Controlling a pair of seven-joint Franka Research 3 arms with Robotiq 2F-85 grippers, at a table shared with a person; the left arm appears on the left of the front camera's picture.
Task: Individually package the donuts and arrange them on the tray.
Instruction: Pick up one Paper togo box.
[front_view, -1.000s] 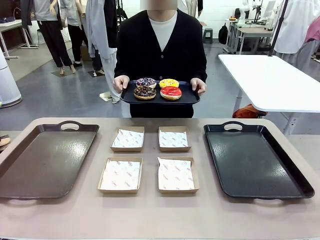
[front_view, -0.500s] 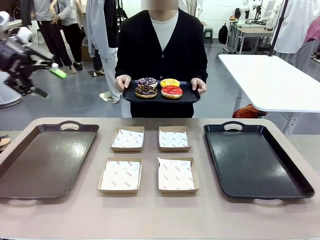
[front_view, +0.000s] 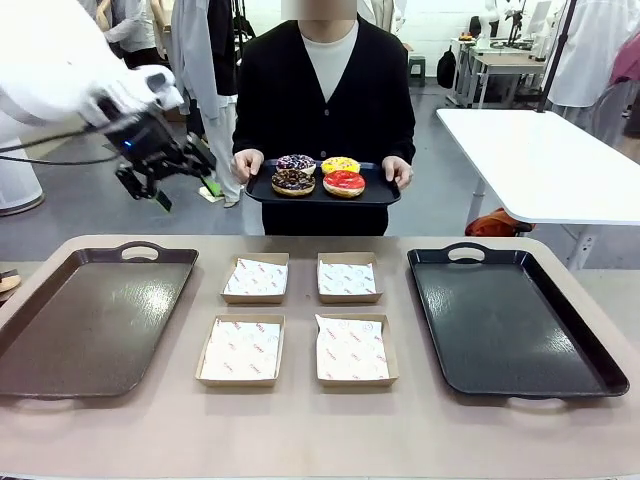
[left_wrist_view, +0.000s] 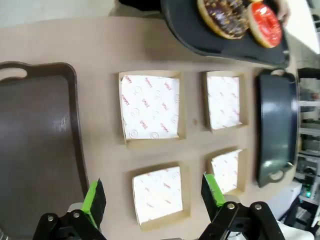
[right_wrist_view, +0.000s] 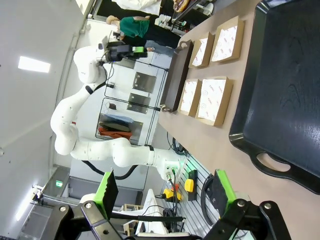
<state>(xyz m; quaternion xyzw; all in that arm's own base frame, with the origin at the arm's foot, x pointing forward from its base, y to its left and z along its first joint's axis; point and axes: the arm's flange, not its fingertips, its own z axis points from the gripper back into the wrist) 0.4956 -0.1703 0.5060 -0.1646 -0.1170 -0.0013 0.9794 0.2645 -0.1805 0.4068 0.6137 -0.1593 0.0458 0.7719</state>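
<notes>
Across the table a person holds a small black tray (front_view: 320, 196) bearing the donuts: a sprinkled one (front_view: 295, 162), a yellow one (front_view: 339, 165), a chocolate one (front_view: 291, 183) and a red one (front_view: 344, 184). My left gripper (front_view: 186, 192) hangs open in the air to the left of that tray, above the table's far left. Its wrist view shows the open gripper (left_wrist_view: 153, 197) high over the boxes, with the chocolate donut (left_wrist_view: 225, 17) and red donut (left_wrist_view: 265, 22) at the top. My right gripper (right_wrist_view: 165, 192) is open and holds nothing, off the table's right side.
Several paper-lined cardboard boxes (front_view: 256, 278) (front_view: 348, 277) (front_view: 240, 350) (front_view: 355, 350) sit in the middle of the table. A large brown tray (front_view: 90, 320) lies at the left and a large black tray (front_view: 510, 320) at the right. A white table (front_view: 560, 160) stands behind.
My left arm has swung in from the upper left and now hangs near the person's small tray. The person has kept the donuts almost still.
</notes>
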